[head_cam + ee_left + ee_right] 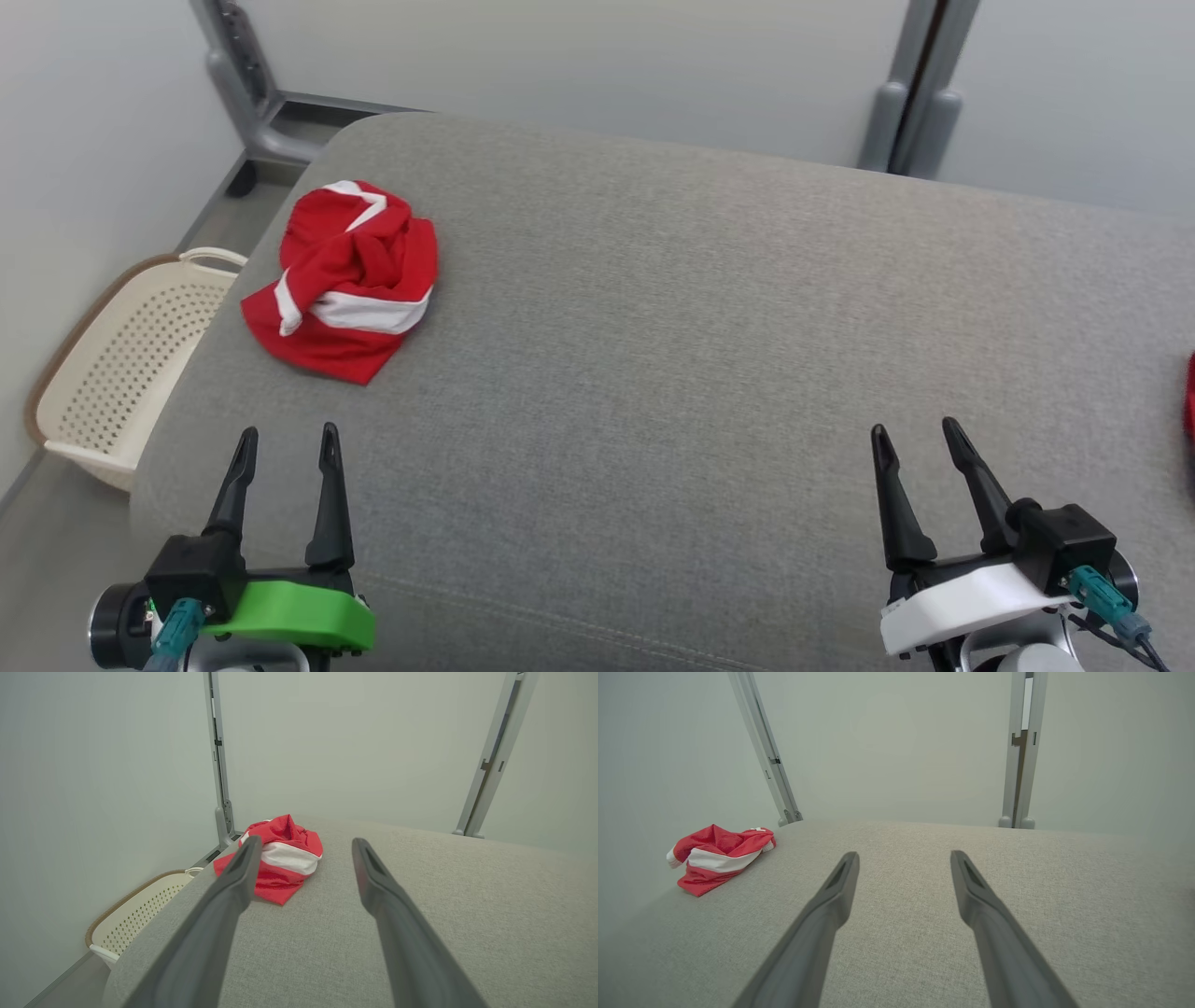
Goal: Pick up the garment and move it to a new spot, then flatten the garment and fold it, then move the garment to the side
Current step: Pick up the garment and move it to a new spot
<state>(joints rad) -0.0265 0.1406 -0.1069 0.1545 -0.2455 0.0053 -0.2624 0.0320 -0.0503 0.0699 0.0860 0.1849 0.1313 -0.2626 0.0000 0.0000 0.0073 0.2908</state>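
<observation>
A broad grey fabric-covered surface (709, 336) takes up most of the head view, running from the near edge to a rounded far edge. Behind it stands a pale wall (597, 56). Two grey metal posts rise against that wall, one at the far left (245, 89) and one at the far right (910, 93).

On the floor, just beside the surface's left edge, sits a cream perforated basket (121, 369) with a brown rim and a loop handle.

The garment (350, 275), red with white bands, lies crumpled in a loose heap on the far left part of the surface, close to its left edge and apart from both grippers. One red corner points toward the near side.

The left gripper (288, 432), on a green mount, hovers at the near left, almost in line with the garment. Its two dark fingers are spread wide and hold nothing. The right gripper (914, 428), on a white mount, hovers at the near right, well apart from the garment. Its fingers are likewise spread wide and hold nothing.

At the far right edge of the head view a small sliver of something red (1190, 397) lies on the surface; what it is cannot be told.
</observation>
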